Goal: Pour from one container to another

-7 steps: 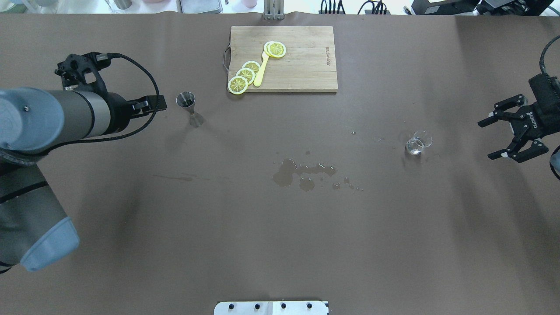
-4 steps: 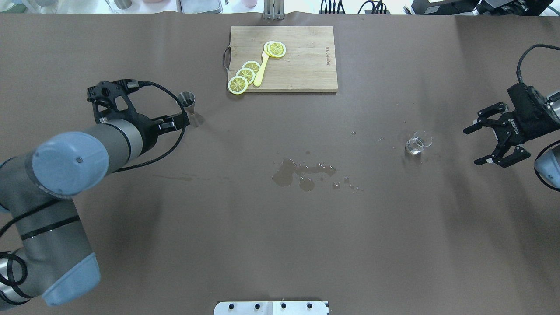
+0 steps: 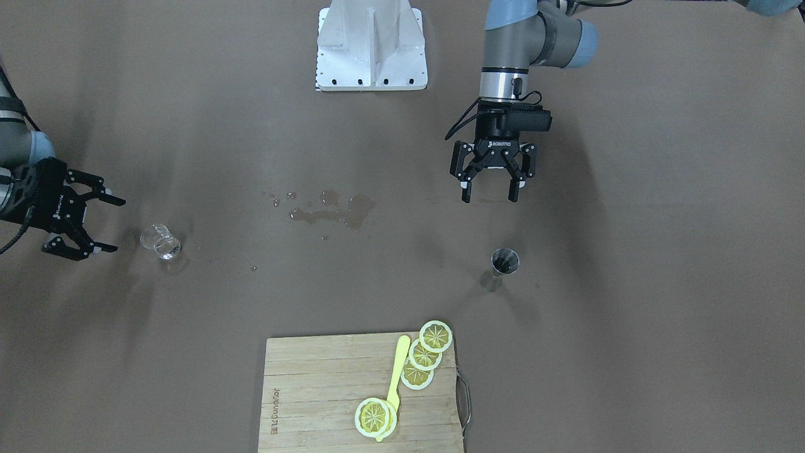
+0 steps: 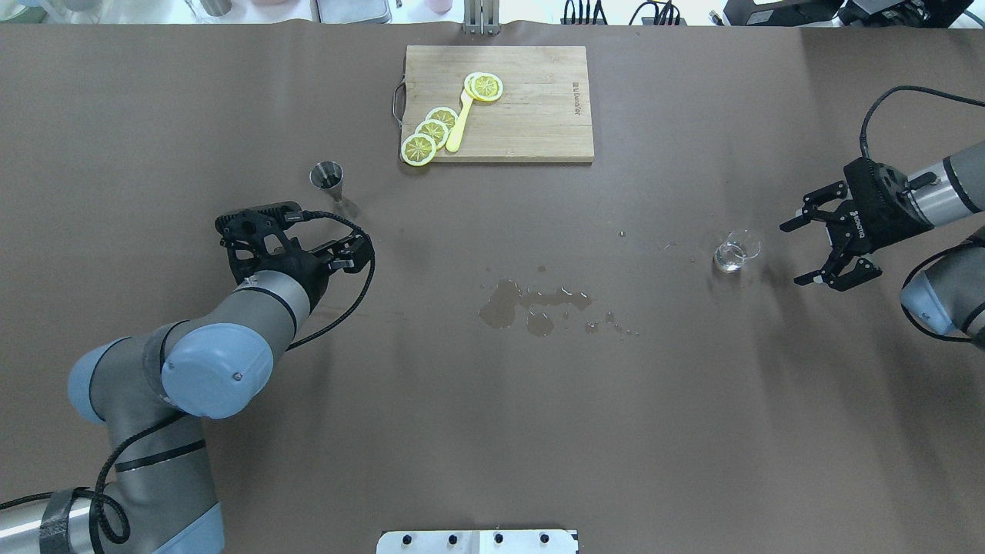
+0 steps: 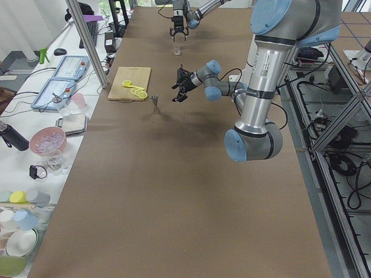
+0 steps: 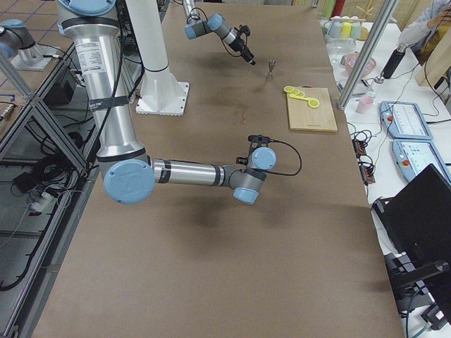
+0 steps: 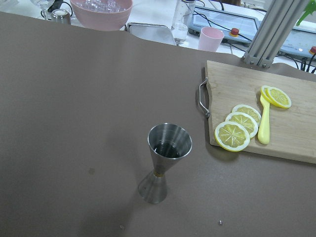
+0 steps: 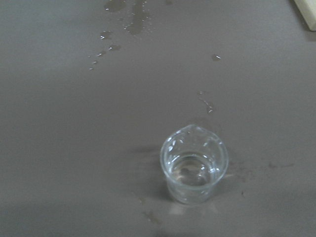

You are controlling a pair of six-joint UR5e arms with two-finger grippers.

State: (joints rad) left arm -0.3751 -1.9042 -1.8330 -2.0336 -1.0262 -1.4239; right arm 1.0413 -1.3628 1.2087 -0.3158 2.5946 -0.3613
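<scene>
The clear glass beaker (image 4: 735,252) stands upright on the right side of the table with a little clear liquid in it, and shows close up in the right wrist view (image 8: 194,170). My right gripper (image 4: 794,255) is open just to its right, apart from it, fingers pointing at it. The steel jigger (image 4: 331,185) stands upright left of centre; dark liquid shows in its upper cone (image 7: 165,165). My left gripper (image 3: 489,196) is open on the robot's side of the jigger (image 3: 502,267), a short gap away, holding nothing.
A wooden cutting board (image 4: 531,115) with lemon slices (image 4: 431,131) and a yellow utensil lies at the far middle of the table. A wet spill (image 4: 531,304) spreads over the brown table cover between the two containers. Bowls and cups stand on a side bench (image 5: 46,139).
My left arm has swung its gripper from the left of the jigger round to its near side. My right gripper has moved left toward the beaker. Both containers stayed put.
</scene>
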